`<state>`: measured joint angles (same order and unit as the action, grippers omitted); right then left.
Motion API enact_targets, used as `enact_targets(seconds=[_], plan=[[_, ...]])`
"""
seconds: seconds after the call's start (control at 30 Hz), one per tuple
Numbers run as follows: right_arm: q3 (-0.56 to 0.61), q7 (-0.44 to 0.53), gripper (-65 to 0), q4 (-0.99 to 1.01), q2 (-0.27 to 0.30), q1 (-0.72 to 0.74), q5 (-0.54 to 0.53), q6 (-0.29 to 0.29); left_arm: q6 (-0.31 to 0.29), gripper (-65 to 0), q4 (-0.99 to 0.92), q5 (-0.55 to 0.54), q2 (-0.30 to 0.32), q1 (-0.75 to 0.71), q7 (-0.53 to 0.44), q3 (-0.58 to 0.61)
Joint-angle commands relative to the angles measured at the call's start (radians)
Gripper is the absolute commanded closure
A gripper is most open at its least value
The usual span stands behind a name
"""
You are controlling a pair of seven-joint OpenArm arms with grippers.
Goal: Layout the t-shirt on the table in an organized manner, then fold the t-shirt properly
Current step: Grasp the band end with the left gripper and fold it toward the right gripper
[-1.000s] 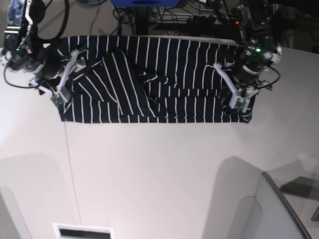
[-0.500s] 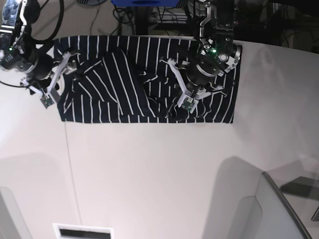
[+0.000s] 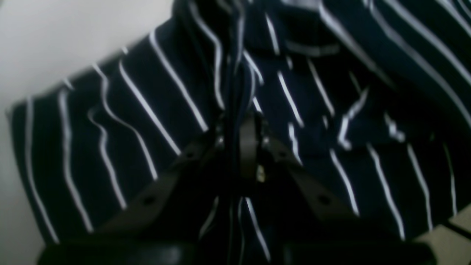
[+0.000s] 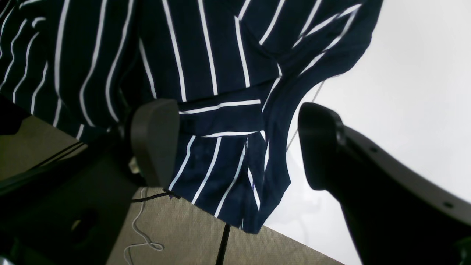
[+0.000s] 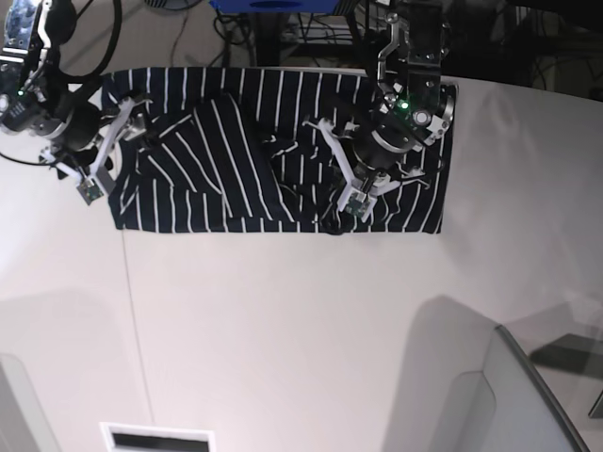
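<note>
You can see the t-shirt (image 5: 236, 151) lying along the far edge of the table (image 5: 283, 330). It is dark blue with thin white stripes. It lies in a wide band from side to side, with bumps and folds in the middle. In the base view, its near edge runs in a fairly straight line.

Your left gripper (image 5: 353, 193) is over the shirt, right of the middle in the base view. Its jaws are pressed together, and the left wrist view shows a ridge of the t-shirt (image 3: 331, 110) pinched between the fingers (image 3: 247, 147). The cloth rises up from the tips in a bunched fold. That picture is blurry, so small things there are hard to tell. A bit of the white table (image 3: 55, 36) shows in its top left corner.

Your right gripper (image 5: 105, 165) is at the shirt's end on the left of the base view. Its jaws stand wide apart and they hold nothing. In the right wrist view you see the two fingers (image 4: 154, 140) spread, with the t-shirt (image 4: 206, 73) below and between them. One fingertip is over the striped cloth. The other is out over the bare table (image 4: 404, 73). A curved edge of the shirt runs between the two tips. The shirt's corner hangs a little past the table edge in that view.
</note>
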<state>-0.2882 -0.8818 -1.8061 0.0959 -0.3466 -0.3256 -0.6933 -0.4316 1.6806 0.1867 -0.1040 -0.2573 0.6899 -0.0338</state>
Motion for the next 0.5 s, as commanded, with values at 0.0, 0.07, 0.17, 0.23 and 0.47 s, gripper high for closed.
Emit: enact_targets(seconds=[0.0, 0.07, 0.17, 0.23, 0.47], plan=[[-0.004, 0.019, -47.6, -0.014, 0.008, 0.007, -0.013, -0.005, 0.003, 0.0, 0.011, -0.011, -0.009, 0.002, -0.02, 0.001], [-0.004, 0.019, -47.6, -0.014, 0.008, 0.007, -0.013, -0.005, 0.003, 0.0, 0.01, -0.011, -0.01, 0.016, -0.019, 0.004], [-0.004, 0.019, -47.6, -0.014, 0.008, 0.005, -0.013, -0.005, 0.003, 0.0, -0.006, -0.011, -0.01, 0.026, -0.019, 0.004], [-0.004, 0.019, -47.6, -0.014, 0.008, 0.005, -0.013, -0.005, 0.003, 0.0, -0.017, -0.011, -0.01, 0.028, -0.019, 0.004], [-0.004, 0.019, -47.6, -0.013, 0.008, 0.007, -0.013, -0.005, 0.003, 0.0, -0.043, -0.01, -0.009, 0.028, -0.019, 0.024]])
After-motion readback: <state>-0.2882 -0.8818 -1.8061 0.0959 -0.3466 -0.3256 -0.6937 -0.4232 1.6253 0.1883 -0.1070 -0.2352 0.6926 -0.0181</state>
